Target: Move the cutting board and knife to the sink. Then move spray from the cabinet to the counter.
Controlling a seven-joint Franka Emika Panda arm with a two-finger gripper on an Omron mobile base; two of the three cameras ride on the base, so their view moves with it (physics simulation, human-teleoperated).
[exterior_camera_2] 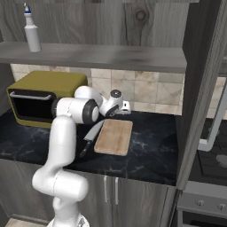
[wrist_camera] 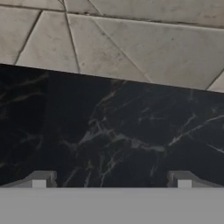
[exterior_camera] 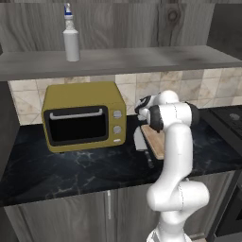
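Hand view shows the tool [wrist_camera: 111, 179] open over bare counter [wrist_camera: 109, 131], aimed toward the wall. The board [exterior_camera_2: 114, 136] lies below and behind it, knife [exterior_camera_2: 91, 135] just beside. It should tilt down and grip the board's edge.

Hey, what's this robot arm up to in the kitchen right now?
The white arm is holding nothing. Its pincer is open, held above the black marble-like counter and aimed toward the tiled back wall. The light-brown wooden cutting board lies flat on that counter beside the yellow oven, with the broad grey-bladed knife along its edge. The small white spray bottle stands upright on the grey cabinet shelf. So neither board, knife nor spray has been picked up yet.
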